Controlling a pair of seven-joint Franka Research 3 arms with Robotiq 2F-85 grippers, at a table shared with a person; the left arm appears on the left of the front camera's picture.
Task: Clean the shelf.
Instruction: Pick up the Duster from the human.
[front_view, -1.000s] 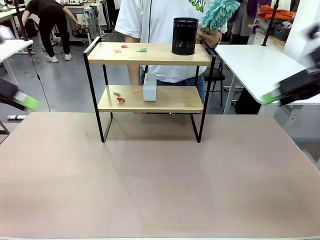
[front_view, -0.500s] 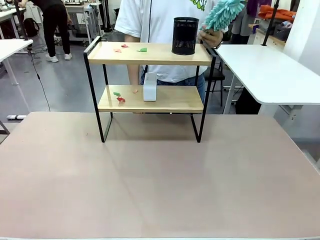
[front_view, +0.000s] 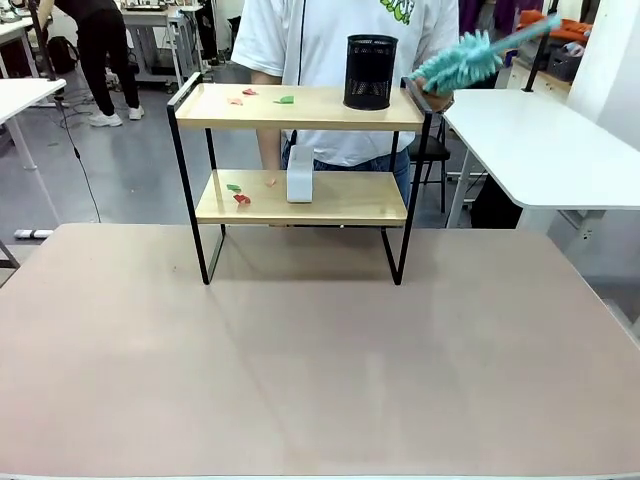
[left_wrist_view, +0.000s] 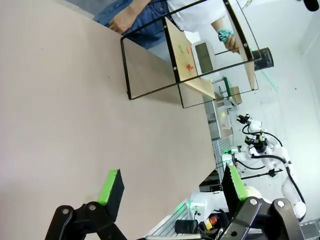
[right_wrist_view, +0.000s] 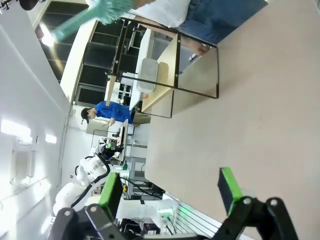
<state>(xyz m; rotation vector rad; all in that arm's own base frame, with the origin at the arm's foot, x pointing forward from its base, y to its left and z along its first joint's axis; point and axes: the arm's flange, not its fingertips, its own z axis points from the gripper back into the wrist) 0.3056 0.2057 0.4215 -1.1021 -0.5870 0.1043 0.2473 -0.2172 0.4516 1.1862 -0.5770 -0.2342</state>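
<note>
Toward the far edge of the counter (front_view: 320, 350), upright on four black legs: shelf (front_view: 320, 107), open front turned to the robot's side, so both boards reachable from here. On the top board, near its right end, black mesh cup (front_view: 370, 72); toward the left end, small red and green scraps (front_view: 285, 99), lying loose. On the lower board, white box (front_view: 300, 174) standing about midway, more scraps just left of it. Likely the litter to be cleared, with cup and box as obstacles to work around or lift away first. Behind the shelf, close against it, person in a white shirt. Just past the top board's right end, hand (front_view: 432, 97) holding a teal duster (front_view: 455, 65), fluffy head just above the hand, thin handle slanting up and to the right, away from the boards. Seemingly held out for a handover or readied for sweeping; cannot tell which. Seen from the left wrist, left fingers (left_wrist_view: 112, 186) spread wide, nothing between them, hanging above bare counter well apart from the shelf. Same from the right wrist: right fingers (right_wrist_view: 227, 189) parted wide and empty, shelf far off across the counter. Probably kept back and open to leave room for the person and to be ready to take the duster. Cleaning judged not yet begun.
</note>
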